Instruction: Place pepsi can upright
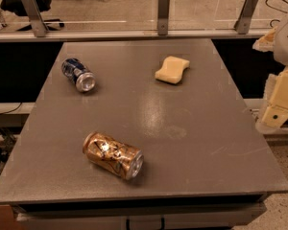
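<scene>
Camera view: pepsi can (78,74) on side, far-left of table (197,147), silver end toward camera. Dented gold-brown can (113,155) on side, near front. Gripper (278,104) beyond right table edge (open).

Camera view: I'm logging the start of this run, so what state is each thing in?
pepsi can: lying on its side, far left of the table.
gold-brown can: lying on its side, dented, near the front edge.
sponge: lying flat, far right.
gripper: off the table's right edge, apart from all three things.
</scene>
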Motion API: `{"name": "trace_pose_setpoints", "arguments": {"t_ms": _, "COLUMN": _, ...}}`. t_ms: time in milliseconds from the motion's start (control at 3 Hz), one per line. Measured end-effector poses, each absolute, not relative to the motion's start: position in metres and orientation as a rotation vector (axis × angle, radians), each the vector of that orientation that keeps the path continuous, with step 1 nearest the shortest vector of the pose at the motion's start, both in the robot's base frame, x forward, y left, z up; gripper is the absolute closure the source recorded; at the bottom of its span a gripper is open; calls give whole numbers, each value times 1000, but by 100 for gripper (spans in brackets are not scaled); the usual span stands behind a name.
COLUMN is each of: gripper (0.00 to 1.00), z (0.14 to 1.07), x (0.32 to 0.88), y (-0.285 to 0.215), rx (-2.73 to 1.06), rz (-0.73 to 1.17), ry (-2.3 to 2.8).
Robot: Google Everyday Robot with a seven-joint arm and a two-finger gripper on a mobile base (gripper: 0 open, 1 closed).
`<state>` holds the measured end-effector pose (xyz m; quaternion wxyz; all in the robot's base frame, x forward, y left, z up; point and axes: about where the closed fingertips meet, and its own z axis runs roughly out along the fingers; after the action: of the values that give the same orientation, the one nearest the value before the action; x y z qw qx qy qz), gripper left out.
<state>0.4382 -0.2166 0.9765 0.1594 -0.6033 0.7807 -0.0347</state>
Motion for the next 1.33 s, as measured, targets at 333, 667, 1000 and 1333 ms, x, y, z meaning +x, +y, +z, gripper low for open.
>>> {"name": "trace_pose_setpoints", "arguments": {"t_ms": 333, "gripper": 0, "z": 977, "x": 438, "y": -217, "rx": -1724, "rz": -99, "ry": 2231}}
{"name": "trace_pose_setpoints", "arguments": {"t_ms": 667, "gripper": 0, "z": 978, "x": 449, "y": -198, "rx": -1725, "rz": -68, "ry": 2183}}
{"name": "trace_pose_setpoints", "arguments": {"t_ms": 1000, "gripper": 0, "z": 974, "x": 478, "y": -153, "rx": -1723, "rz": -20, "ry": 2127}}
{"name": "trace_pose_setpoints", "arguments": {"t_ms": 1333, "gripper": 0, "z": 976, "x": 511, "y": -91, "rx": -1712, "rz": 28, "ry": 2066}}
